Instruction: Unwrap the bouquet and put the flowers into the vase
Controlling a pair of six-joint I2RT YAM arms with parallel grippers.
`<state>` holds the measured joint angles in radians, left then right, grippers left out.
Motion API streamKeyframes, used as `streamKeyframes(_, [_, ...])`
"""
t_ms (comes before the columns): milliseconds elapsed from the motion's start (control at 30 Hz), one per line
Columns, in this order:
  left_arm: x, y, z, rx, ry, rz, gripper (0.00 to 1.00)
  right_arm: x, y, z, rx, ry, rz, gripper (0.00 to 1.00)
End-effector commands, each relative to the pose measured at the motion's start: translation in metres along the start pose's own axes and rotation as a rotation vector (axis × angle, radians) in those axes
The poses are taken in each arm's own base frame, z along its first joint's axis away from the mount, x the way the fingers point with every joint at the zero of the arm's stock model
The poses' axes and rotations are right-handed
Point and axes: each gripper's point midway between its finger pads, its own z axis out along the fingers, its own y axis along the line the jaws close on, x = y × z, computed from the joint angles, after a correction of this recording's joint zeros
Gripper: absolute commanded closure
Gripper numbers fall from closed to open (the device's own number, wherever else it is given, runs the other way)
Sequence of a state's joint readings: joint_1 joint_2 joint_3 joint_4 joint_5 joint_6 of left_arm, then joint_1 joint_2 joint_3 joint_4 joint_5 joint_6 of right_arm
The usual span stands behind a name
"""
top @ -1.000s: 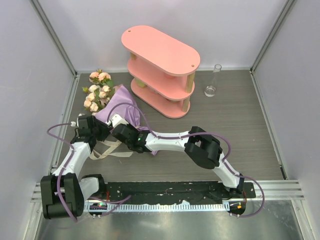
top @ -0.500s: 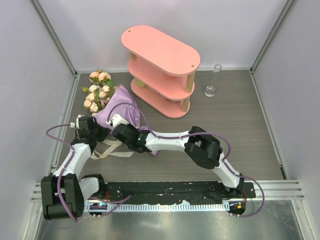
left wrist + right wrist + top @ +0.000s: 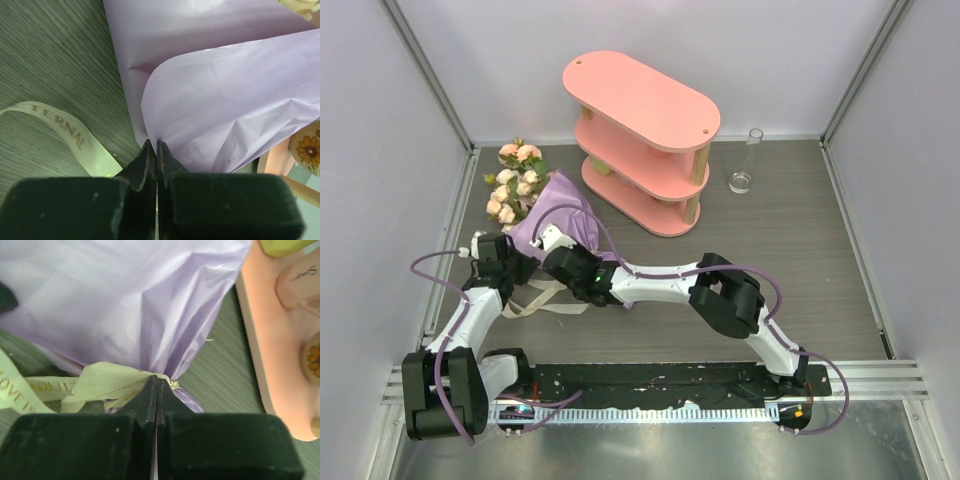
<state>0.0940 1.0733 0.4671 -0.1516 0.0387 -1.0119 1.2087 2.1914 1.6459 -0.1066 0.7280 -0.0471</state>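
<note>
The unwrapping step is in hand. The bouquet (image 3: 560, 215) lies on the left of the counter (image 3: 800, 270), its flowers (image 3: 515, 185) pointing far-left. The left hand (image 3: 156, 145) is pinched closed on an edge of the purple paper (image 3: 225, 100). The right hand (image 3: 158, 381) is closed on the cream ribbon (image 3: 100, 382) at the cone's gathered neck. Next, I judge, the tie must be pulled loose without dragging the blooms. The vase (image 3: 743, 165) stands well apart, far right, past the pink shelf (image 3: 640, 100).
</note>
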Motion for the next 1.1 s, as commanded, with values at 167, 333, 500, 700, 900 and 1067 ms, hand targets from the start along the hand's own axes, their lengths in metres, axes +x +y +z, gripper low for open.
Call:
streamKeyframes(167, [-0.009,0.014,0.002,-0.067,-0.053,0.002,1.00,-0.068,-0.059,-0.034,0.109,-0.209,0.202,0.99])
streamKeyframes(333, [-0.008,0.013,0.004,-0.063,-0.047,0.004,1.00,-0.086,-0.080,-0.064,0.081,-0.314,0.277,0.99])
streamKeyframes(500, [-0.006,0.011,0.006,-0.055,-0.036,0.005,1.00,-0.111,-0.107,-0.089,0.075,-0.389,0.334,0.99])
streamKeyframes(700, [-0.006,0.011,0.004,-0.053,-0.033,0.015,1.00,-0.100,-0.097,-0.081,-0.031,-0.311,0.283,0.92])
streamKeyframes(900, [-0.007,-0.009,-0.009,0.040,-0.021,0.076,0.84,-0.059,-0.062,-0.062,-0.243,-0.153,0.333,0.62])
streamKeyframes(1067, [-0.014,-0.022,-0.028,0.108,-0.064,0.094,0.57,-0.035,-0.042,-0.043,-0.370,-0.064,0.442,0.55])
